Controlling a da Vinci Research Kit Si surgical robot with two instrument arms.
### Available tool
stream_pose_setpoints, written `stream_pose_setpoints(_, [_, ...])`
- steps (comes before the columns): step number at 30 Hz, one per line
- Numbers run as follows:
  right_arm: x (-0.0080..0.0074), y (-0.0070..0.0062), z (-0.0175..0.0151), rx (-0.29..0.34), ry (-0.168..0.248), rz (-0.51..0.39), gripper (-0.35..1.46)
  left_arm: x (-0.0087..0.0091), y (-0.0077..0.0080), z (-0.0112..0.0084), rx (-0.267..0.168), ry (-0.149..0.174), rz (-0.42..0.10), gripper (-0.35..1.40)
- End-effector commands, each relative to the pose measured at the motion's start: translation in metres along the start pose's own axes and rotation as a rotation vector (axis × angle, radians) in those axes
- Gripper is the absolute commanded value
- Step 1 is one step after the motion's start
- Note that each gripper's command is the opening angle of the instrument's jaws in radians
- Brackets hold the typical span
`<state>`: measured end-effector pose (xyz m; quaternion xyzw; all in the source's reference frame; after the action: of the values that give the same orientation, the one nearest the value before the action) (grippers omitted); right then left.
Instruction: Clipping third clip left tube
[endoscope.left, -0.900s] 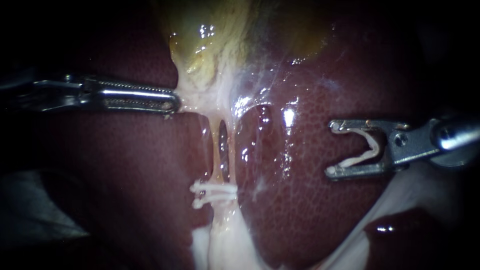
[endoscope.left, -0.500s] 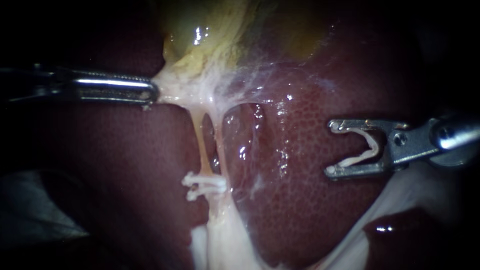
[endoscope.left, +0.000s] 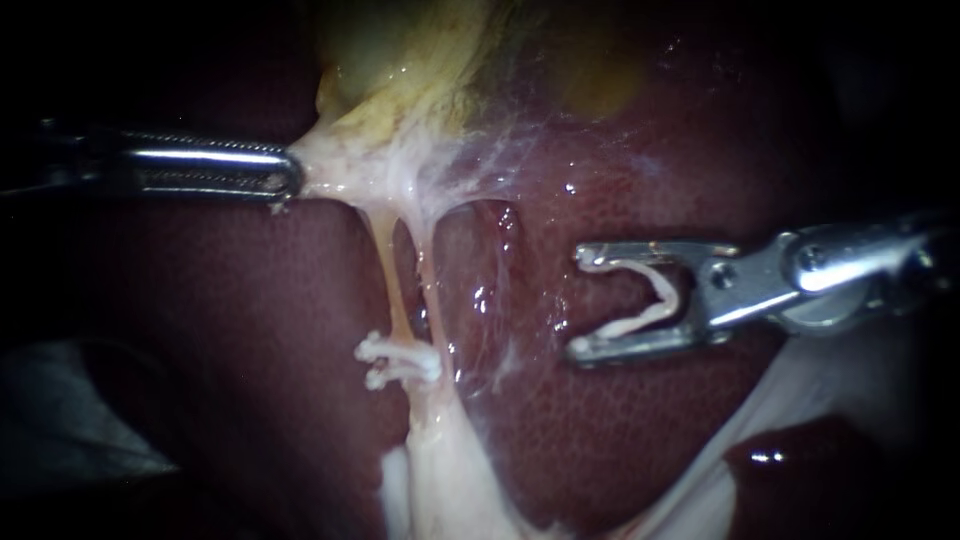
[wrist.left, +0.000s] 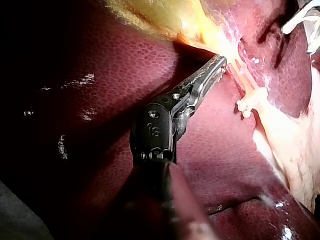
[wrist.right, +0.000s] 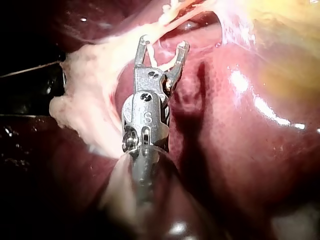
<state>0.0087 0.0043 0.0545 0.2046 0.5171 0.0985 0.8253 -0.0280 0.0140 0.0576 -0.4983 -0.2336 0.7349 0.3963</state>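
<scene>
My left instrument (endoscope.left: 285, 180) comes in from the left, its jaws shut on whitish tissue (endoscope.left: 335, 170) at the lower end of the yellow gallbladder (endoscope.left: 400, 70), pulling it leftward. Two thin tubes run down from there: the left tube (endoscope.left: 388, 275) and the right tube (endoscope.left: 428, 290). Two white clips (endoscope.left: 395, 362) sit across the left tube low down. My right instrument (endoscope.left: 581, 300) hovers over the liver (endoscope.left: 620, 430), right of the tubes and apart from them. Its jaws stand wide apart and hold a white clip (endoscope.left: 655, 295). The right wrist view shows that instrument (wrist.right: 162, 46) just short of the tubes.
Dark red liver (endoscope.left: 200, 330) lies on both sides of the tubes. A broad band of white tissue (endoscope.left: 450, 480) runs down below the clips. In the left wrist view my left instrument (wrist.left: 217, 62) grips beside the clipped tube (wrist.left: 247, 102).
My right instrument has moved left toward the tubes with its clip. My left instrument has drawn the tissue farther left, stretching the tubes and slanting them.
</scene>
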Motion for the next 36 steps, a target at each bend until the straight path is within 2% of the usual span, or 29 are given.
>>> stream_pose_setpoints(1, [0.0001,0.0001,0.0008,0.008,0.011,0.014,0.5,0.0,0.0,0.0001,0.001,0.0,0.0,-0.35])
stream_pose_setpoints(8, [0.0004,0.0011,0.0057,0.051,0.059,0.072,0.5,0.0,0.0,0.0001,0.001,0.0,0.006,-0.35])
stream_pose_setpoints(14, [-0.0003,0.0027,0.009,0.096,0.082,0.103,0.5,0.0,0.0,0.0001,0.001,0.0,0.006,-0.35])
stream_pose_setpoints(22, [-0.0024,0.0041,0.0116,0.151,0.114,0.151,0.5,0.0,0.0,0.0002,0.001,0.0,0.005,-0.35])
stream_pose_setpoints(29, [-0.0038,0.0051,0.013,0.17,0.12,0.163,0.5,0.0,0.0,0.0002,0.001,0.0,0.005,-0.35])
stream_pose_setpoints(36, [-0.0044,0.006,0.0144,0.183,0.15,0.178,0.5,0.0,0.0,0.0002,0.002,0.001,0.005,-0.35])
